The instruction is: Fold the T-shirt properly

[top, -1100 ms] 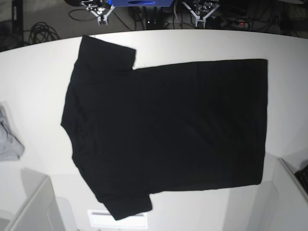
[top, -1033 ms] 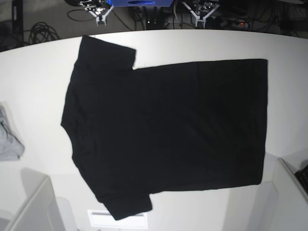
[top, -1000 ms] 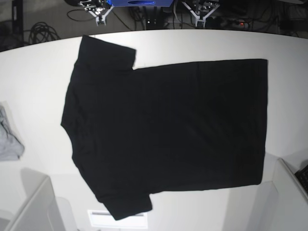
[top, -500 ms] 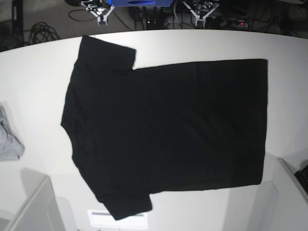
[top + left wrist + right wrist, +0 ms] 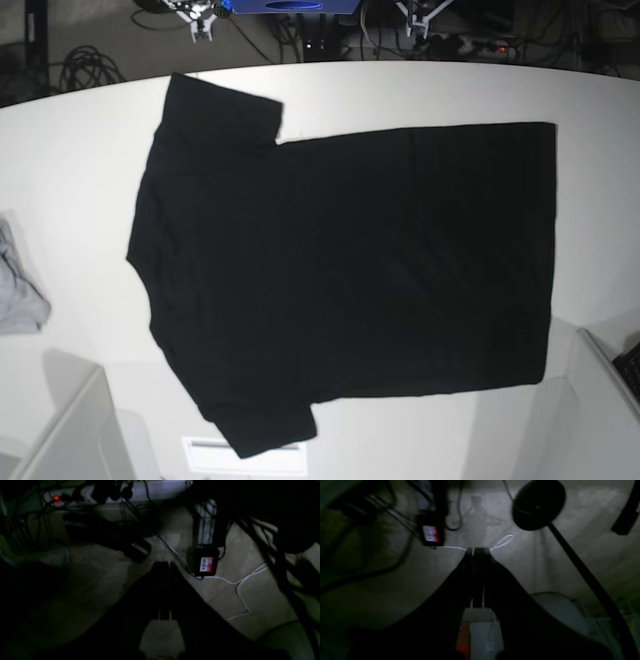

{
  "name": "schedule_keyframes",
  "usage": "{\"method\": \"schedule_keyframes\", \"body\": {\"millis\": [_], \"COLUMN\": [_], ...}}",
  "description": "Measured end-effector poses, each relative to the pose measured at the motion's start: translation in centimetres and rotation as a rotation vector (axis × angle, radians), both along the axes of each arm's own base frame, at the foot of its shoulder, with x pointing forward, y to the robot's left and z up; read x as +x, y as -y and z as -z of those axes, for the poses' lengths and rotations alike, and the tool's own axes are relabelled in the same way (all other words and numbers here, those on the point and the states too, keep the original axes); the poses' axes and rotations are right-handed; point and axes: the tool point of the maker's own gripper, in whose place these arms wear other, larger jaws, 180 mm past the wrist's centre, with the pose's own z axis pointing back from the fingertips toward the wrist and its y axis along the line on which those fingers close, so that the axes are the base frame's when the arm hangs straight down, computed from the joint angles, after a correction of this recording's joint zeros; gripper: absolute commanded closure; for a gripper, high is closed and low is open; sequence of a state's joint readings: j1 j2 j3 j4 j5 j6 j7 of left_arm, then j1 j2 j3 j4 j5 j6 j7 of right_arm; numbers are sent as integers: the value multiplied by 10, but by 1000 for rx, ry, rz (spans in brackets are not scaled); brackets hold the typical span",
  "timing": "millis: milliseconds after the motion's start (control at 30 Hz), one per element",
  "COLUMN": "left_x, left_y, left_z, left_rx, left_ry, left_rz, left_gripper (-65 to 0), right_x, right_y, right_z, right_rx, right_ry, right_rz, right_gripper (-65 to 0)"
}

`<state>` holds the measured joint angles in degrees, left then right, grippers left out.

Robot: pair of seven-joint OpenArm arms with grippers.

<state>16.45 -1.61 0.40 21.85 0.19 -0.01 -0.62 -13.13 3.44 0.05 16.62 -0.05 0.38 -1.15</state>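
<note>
The left gripper has its two dark fingers pressed flat together with nothing between them, and it hangs over a dim carpeted floor strewn with cables, a small black adapter with a red and white label just to its right and a power strip with a red light at the far left. The right gripper is likewise closed on nothing, its fingers meeting in a thin seam above the same kind of floor, with a white cable loop just beyond its tips and a round black stand base farther off to the right. In the base view the T-shirt lies spread flat and unfolded on the white table, its plain black side up, sleeves toward the left and hem toward the right. A small light grey cloth sits at the table's left edge, well apart from the shirt.
</note>
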Motion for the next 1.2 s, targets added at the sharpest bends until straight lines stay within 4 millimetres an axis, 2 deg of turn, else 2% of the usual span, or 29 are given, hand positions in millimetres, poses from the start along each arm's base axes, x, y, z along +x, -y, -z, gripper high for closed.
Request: {"method": "schedule_keyframes", "body": {"millis": [167, 267, 367, 467, 533, 600, 733, 800, 867, 1067, 1200], "left_x": [-10, -13, -12, -10, -8, -8, 5, 12, 14, 12, 27], "left_y": [-27, -27, -25, -38, -46, -46, -25, -23, -28, -45, -65], "left_z": [-21, -32, -40, -56, -67, -79, -103, -115, -123, -148, -175], "left_rx": [41, 40, 27, 48, 63, 62, -11, -21, -16, 22, 76], "left_ry": [69, 102, 127, 167, 193, 215, 301, 339, 352, 378, 447], "left_rz": [20, 25, 50, 60, 74, 78, -21, -32, -4, 0, -18], "left_gripper": [0, 0, 0, 0, 0, 0, 0, 0, 0, 0, 0], "right_x": [-22, -31, -33, -39, -35, -34, -22, -14, -8, -10, 14], "right_y": [10, 14, 26, 43, 51, 54, 54, 56, 55, 45, 52], "right_z": [-11, -19, -27, -40, -51, -64, -91, -104, -115, -138, -152], "right_rx": [-13, -26, -60, -98, -115, -123, -130, -135, -129, -43, -26], "right_ry": [27, 49, 83, 72, 94, 105, 129, 157, 181, 169, 242], "right_rz": [-15, 30, 93, 128, 129, 117, 99, 90, 105, 233, 254], "right_gripper": [0, 0, 0, 0, 0, 0, 0, 0, 0, 0, 0]}}
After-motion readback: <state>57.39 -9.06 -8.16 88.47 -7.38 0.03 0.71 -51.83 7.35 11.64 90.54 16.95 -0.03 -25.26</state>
